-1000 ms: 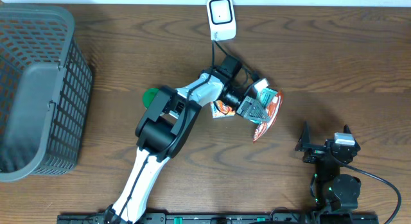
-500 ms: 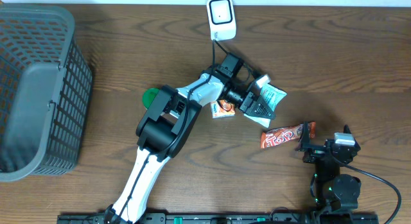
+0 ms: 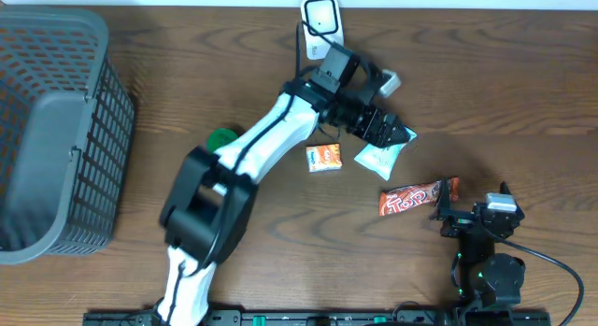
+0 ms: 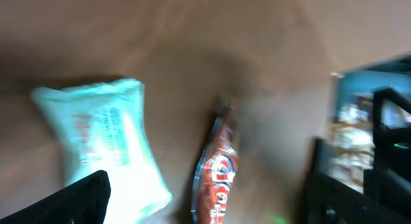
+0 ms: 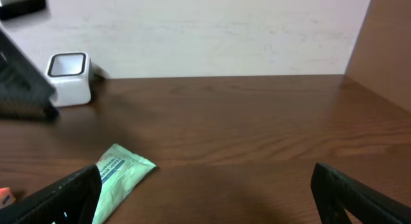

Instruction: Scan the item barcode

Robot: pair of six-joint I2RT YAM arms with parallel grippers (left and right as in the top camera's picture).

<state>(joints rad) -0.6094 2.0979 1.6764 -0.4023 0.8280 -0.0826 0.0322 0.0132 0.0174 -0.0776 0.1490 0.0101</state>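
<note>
Jaws of the left gripper [image 3: 391,132] stand wide and empty by the pale green packet [image 3: 377,159]; the candy bar [image 3: 419,197] lies near the open right gripper [image 3: 474,214]. Better to drop squarely, pinch one of them across its width, and keep its barcode facing the scanner [image 3: 320,25].

Left end effector [image 3: 388,128], right end effector [image 3: 474,203]: seemingly spread.

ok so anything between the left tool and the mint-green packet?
Nothing visible. The left tool hangs open right over the upper end of the mint-green packet. The red candy bar lies to the packet's right and the small orange box to its left, both apart from it.
</note>
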